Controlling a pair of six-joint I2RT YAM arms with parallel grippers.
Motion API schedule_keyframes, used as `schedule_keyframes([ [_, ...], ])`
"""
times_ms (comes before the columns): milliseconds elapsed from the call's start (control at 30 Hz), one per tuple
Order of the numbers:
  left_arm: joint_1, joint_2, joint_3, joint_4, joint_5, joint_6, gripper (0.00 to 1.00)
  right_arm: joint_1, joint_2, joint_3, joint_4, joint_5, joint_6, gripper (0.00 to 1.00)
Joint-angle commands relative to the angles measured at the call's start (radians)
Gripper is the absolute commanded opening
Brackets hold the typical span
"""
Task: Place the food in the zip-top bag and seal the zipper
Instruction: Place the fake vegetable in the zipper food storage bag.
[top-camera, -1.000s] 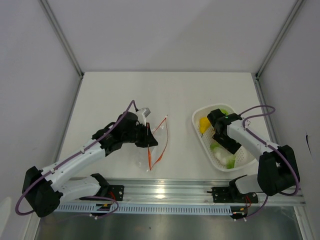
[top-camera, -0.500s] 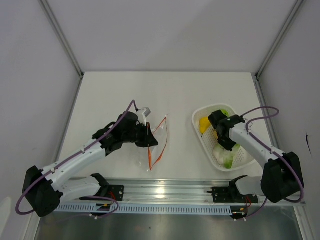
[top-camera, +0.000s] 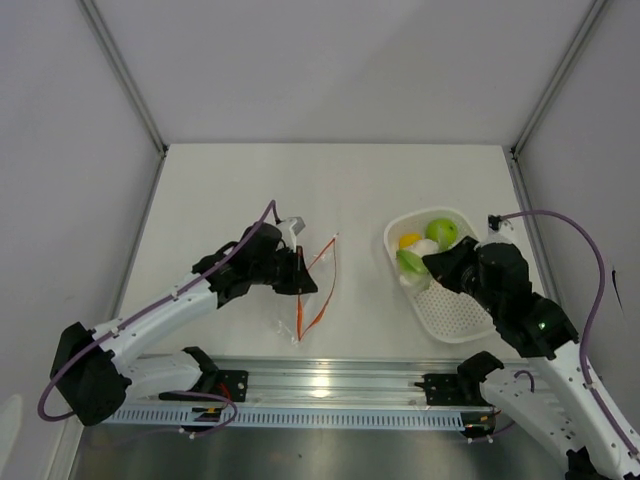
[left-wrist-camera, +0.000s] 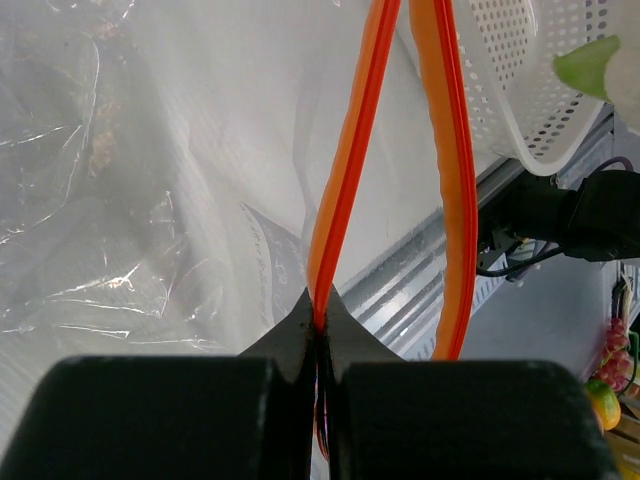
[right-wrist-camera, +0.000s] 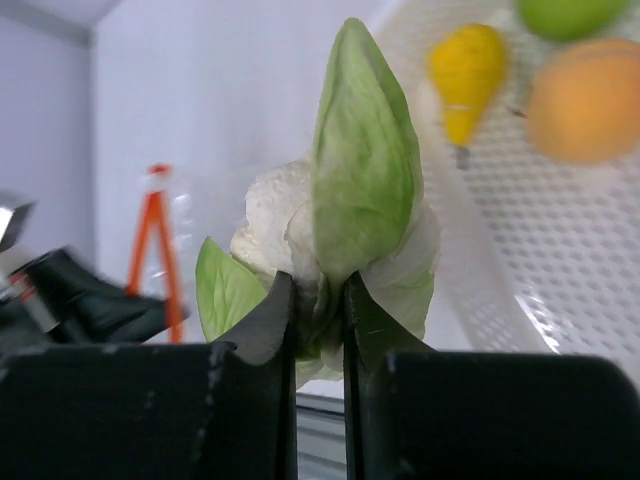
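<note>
The clear zip-top bag (top-camera: 312, 296) lies left of centre, its mouth gaping. My left gripper (top-camera: 303, 278) is shut on one side of the red-orange zipper (top-camera: 322, 285). In the left wrist view the zipper (left-wrist-camera: 350, 150) runs straight into the shut left gripper (left-wrist-camera: 320, 325). My right gripper (right-wrist-camera: 318, 300) is shut on a whitish food piece with green leaves (right-wrist-camera: 350, 200), held above the basket's left rim (top-camera: 412, 264). A yellow pear (right-wrist-camera: 465, 75), an orange fruit (right-wrist-camera: 585, 100) and a green apple (top-camera: 441, 231) remain in the basket.
The white perforated basket (top-camera: 462, 312) stands at the right, close to the right arm. Metal rails (top-camera: 330, 385) run along the near table edge. Grey walls close in the left, right and far sides.
My right gripper has shut on the whitish green-leaved piece and lifted it out of the basket, the arm pulling up and back. The left gripper and bag have hardly moved.
</note>
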Motion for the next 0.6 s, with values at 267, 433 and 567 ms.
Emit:
schedule_keyframes([
  [267, 0.007, 0.054, 0.093, 0.002, 0.083, -0.014, 0.0, 0.225, 0.157, 0.007, 0.727, -0.468, -0.118, 0.0],
  [433, 0.006, 0.071, 0.094, 0.004, 0.088, -0.017, 0.01, 0.387, 0.278, 0.059, 0.817, -0.34, -0.144, 0.0],
  [567, 0.007, 0.079, 0.099, 0.01, 0.096, -0.023, 0.01, 0.46, 0.302, 0.044, 0.861, -0.264, -0.168, 0.0],
])
